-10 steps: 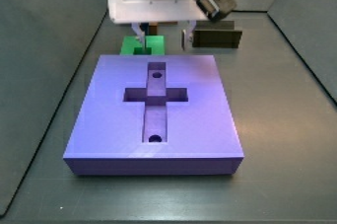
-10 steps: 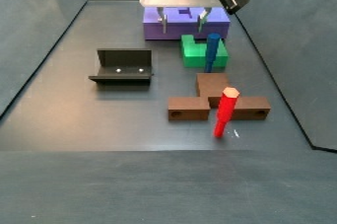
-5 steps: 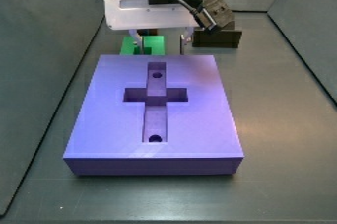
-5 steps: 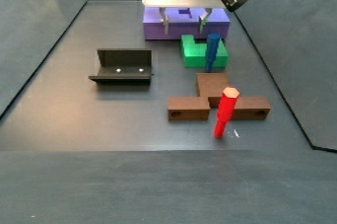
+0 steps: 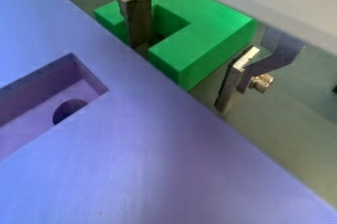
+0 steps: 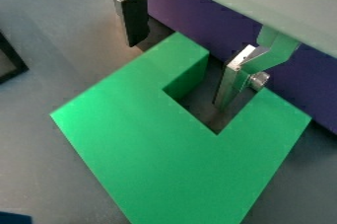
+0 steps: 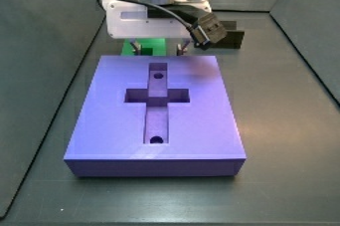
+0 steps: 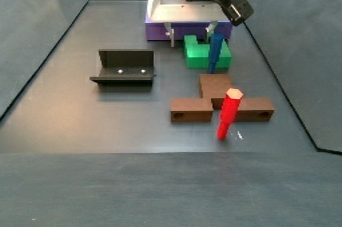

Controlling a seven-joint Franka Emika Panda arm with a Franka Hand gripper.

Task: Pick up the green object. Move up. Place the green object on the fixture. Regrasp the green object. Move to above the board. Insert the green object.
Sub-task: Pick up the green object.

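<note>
- Dark grey matte flooring (image 8: 80, 121) with low dark walls frames the workspace in both side views.
- The large purple rectangular board (image 7: 157, 111), with its cross-shaped recess and two small round holes, lies flat; its far edge is just beside the bright green chunky U-shaped plastic block (image 6: 171, 139).
- The green block sits on the floor between the board and a brown block with a red post and a blue post (image 8: 229, 113) beside it.
- The small dark olive-brown box-like fixture (image 8: 123, 67) stands well apart from the block.
- The gripper (image 6: 184, 55) hangs low over the green block (image 5: 178, 31); its flat silver fingers (image 5: 241, 75) are spread apart with one prong between the pads, not yet gripped.
- In a wrist view, one finger (image 6: 132, 13) stands outside a prong and another (image 6: 235, 82) reaches into the notch, so they appear to straddle one prong.
- Judged step: the first pick-up, with the closing not yet made.
- Risks from here:
  - The board's edge is very near the outer finger, so that finger could strike or scrape the board on the way down.
  - An off-centre closure on the prong could twist the block, spoiling its placement on the fixture.
  - Closing too high on the prong could give a shallow hold that slips during the lift.
</note>
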